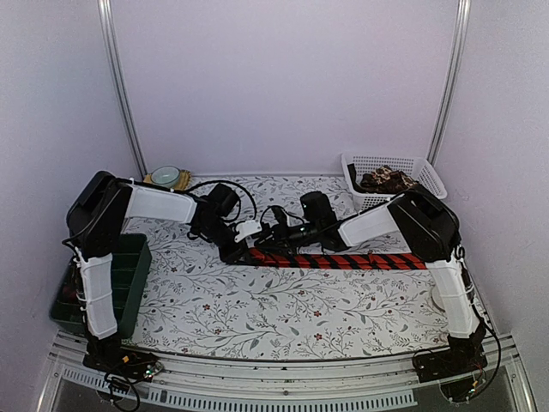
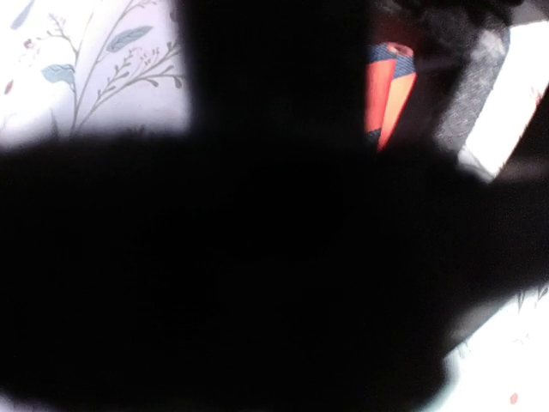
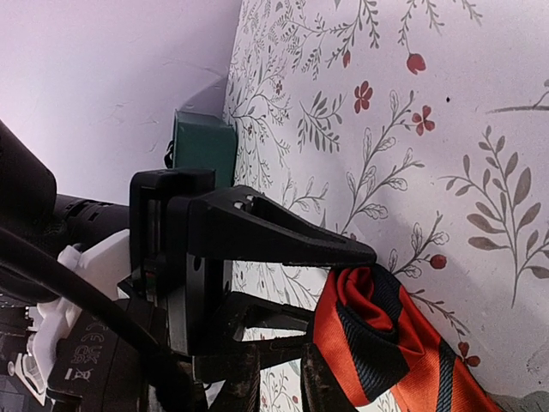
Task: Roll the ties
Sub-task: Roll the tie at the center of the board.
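A red tie with black diagonal stripes (image 1: 343,260) lies stretched across the middle of the table, running left to right. Its left end is curled into a small roll (image 3: 377,330). My right gripper (image 3: 346,293) is shut on that roll, one finger (image 3: 300,245) across its top and the other behind the fabric. From above, the right gripper (image 1: 273,239) and the left gripper (image 1: 238,249) meet at the tie's left end. The left wrist view is almost all black. Only a strip of the red tie (image 2: 388,94) and parts of the flowered cloth show there, and the left jaws are hidden.
A white basket (image 1: 429,172) at the back right holds brown-patterned ties (image 1: 386,179). A dark green bin (image 1: 129,275) stands at the left edge. A small bowl (image 1: 165,175) sits at the back left. The flowered cloth (image 1: 283,309) covers the table.
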### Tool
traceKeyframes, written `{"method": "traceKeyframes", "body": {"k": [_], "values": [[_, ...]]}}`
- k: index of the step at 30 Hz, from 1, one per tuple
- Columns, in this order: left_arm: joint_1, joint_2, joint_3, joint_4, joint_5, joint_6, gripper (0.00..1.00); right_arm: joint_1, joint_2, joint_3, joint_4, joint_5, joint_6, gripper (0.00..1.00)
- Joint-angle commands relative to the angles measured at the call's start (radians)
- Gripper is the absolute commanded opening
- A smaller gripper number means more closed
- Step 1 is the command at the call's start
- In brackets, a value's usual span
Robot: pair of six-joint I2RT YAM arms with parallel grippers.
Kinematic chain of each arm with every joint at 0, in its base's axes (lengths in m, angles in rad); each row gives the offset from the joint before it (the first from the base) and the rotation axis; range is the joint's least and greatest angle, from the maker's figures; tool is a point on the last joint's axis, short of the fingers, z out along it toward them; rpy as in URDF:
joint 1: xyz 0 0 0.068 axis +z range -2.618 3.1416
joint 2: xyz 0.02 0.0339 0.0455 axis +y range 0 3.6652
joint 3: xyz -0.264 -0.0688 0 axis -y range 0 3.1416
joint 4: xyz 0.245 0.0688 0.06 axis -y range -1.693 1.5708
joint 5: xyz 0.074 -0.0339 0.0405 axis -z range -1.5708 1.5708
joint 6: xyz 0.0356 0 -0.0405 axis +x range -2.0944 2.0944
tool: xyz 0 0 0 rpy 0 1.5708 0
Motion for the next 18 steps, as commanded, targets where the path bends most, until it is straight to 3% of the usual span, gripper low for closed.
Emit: {"method": "traceKeyframes", "body": {"k": [1,13,15,18], "values": [[-0.022,-0.001,-0.017,-0.008,-0.002,0.006,0.42,0.011,0.102,-0.001,0.027,-0.001,0.011,0.17],[-0.024,-0.005,-0.018,-0.004,-0.005,0.005,0.44,0.010,0.142,0.017,-0.023,0.014,0.004,0.17],[-0.023,-0.009,-0.016,-0.005,-0.005,-0.001,0.47,0.011,0.146,0.018,-0.039,0.017,0.001,0.17],[-0.021,-0.018,-0.001,-0.026,-0.007,-0.016,0.62,0.010,0.152,0.022,-0.071,0.022,-0.011,0.17]]}}
